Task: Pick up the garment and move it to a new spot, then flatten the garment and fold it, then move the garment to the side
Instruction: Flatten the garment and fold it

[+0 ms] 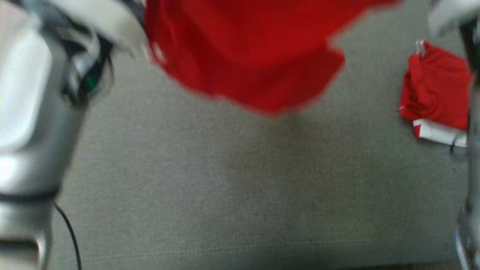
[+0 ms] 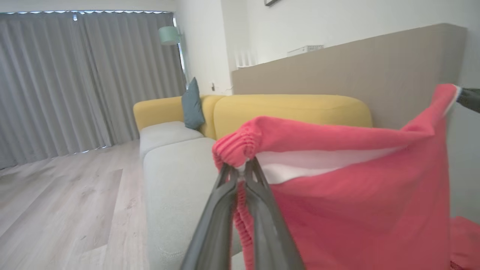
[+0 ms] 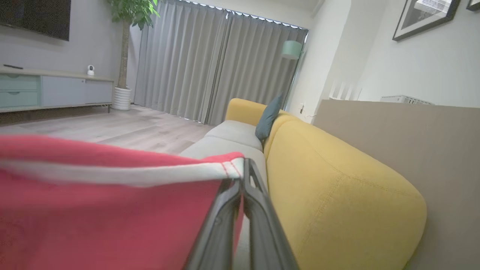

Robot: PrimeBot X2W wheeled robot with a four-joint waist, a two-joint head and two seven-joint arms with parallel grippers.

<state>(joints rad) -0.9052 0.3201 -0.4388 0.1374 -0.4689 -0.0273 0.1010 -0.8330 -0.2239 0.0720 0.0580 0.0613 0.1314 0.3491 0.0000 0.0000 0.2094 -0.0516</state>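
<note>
Left end effector (image 2: 242, 167) pinches one top corner, right end effector (image 3: 243, 176) the other; the red garment (image 1: 247, 56) hangs stretched between them, long axis side to side, sofa seat (image 1: 240, 180) directly beneath.

Two red garments: a hanging garment (image 1: 247, 56) over the far side of the sofa seat (image 1: 225, 180), and a folded garment (image 1: 435, 90) lying on it toward the right end. Two grippers, the left gripper (image 2: 243, 167) and the right gripper (image 3: 243, 168), with two dark fingers apiece. One sofa (image 3: 337, 195), with two yellow back sections and two grey seat sections. One teal cushion (image 2: 192, 105). One floor lamp (image 2: 169, 34). One potted plant (image 3: 129, 15). One low cabinet (image 3: 56, 90), with one small white camera (image 3: 90, 69) on top. Two framed pictures (image 3: 423, 15).
</note>
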